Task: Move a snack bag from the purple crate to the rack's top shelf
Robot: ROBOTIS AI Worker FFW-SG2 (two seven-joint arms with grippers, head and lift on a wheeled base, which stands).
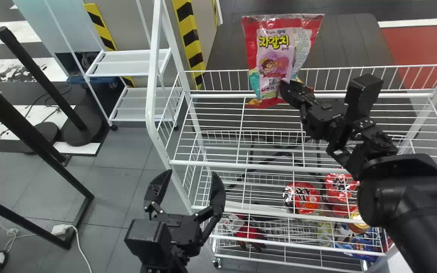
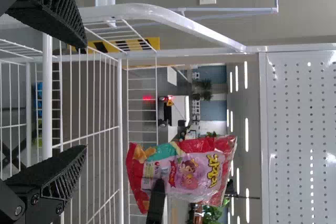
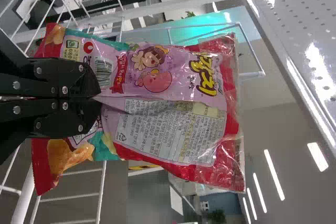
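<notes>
"Leftmost?"

"Left end effector (image 1: 192, 175), fingers apart; best kept clear."

"And the snack bag (image 1: 275, 57)?"

"Upright above the top shelf (image 1: 241, 165), clamped low in the right end effector (image 1: 284, 85). Ease inside the back rail (image 1: 393, 66), lower gently, then spread 2 fingers."

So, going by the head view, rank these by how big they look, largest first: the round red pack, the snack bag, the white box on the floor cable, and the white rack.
1. White rack
2. Snack bag
3. Round red pack
4. White box on the floor cable
</notes>
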